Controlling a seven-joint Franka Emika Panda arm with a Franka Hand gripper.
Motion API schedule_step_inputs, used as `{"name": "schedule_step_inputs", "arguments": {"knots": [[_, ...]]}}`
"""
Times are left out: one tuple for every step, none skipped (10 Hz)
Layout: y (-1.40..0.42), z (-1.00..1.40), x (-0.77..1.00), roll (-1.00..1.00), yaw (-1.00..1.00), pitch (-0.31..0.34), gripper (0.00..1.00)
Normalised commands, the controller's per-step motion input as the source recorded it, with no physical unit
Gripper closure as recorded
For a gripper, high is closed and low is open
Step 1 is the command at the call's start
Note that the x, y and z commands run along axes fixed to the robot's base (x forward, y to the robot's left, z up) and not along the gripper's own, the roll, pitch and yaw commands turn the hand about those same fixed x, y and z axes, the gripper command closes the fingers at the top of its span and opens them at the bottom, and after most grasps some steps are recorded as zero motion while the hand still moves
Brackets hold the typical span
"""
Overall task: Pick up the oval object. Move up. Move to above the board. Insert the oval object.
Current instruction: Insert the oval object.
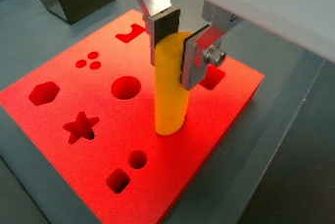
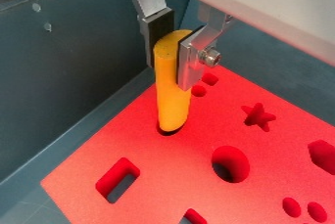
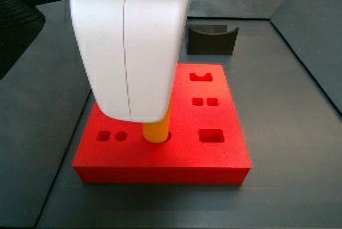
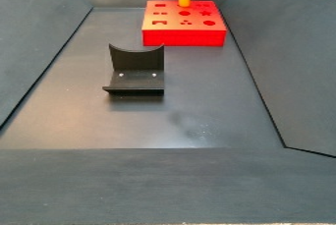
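Gripper [image 1: 178, 42] clamped on the oval object [image 1: 169, 91], silver finger plates with dark pads pressed to either side of its upper end. Parked over the board [image 1: 53, 67], peg hanging upright with its lower tip at (or just entering, can't tell depth) a recess near the board edge in a wrist view [image 2: 170, 128]. Same in a side view: peg bottom [image 3: 156, 131] meeting the red surface, arm housing blocking everything above.

Risks, as judged from here:
- Oval not aligned in yaw with the slot → tip landing on the rim, jamming or tilting in the grip.
- Grip only at the top of a tall slim peg, so any side load levers it between the pads.
- Early release before full seating → peg tipping over.

Materials: peg smooth, orange-yellow, rounded oval section, looks like plastic. Board bright red, matte, flat slab with crisp cutouts (star, circles, hexagon, squares). Fixture [image 4: 133, 71] dark, L-shaped, well apart from the board on the grey floor.
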Motion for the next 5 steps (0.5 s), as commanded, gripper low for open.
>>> {"name": "schedule_step_inputs", "arguments": {"knots": [[0.00, -0.59, 0.16, 0.21, 0.00, 0.043, 1.00], [0.00, -0.59, 0.17, 0.23, 0.19, 0.084, 1.00], [0.00, -0.54, 0.23, 0.17, 0.20, 0.091, 1.00], [0.00, -0.52, 0.32, 0.14, 0.08, 0.084, 1.00], [0.00, -0.59, 0.21, 0.14, 0.00, 0.037, 1.00]]}}
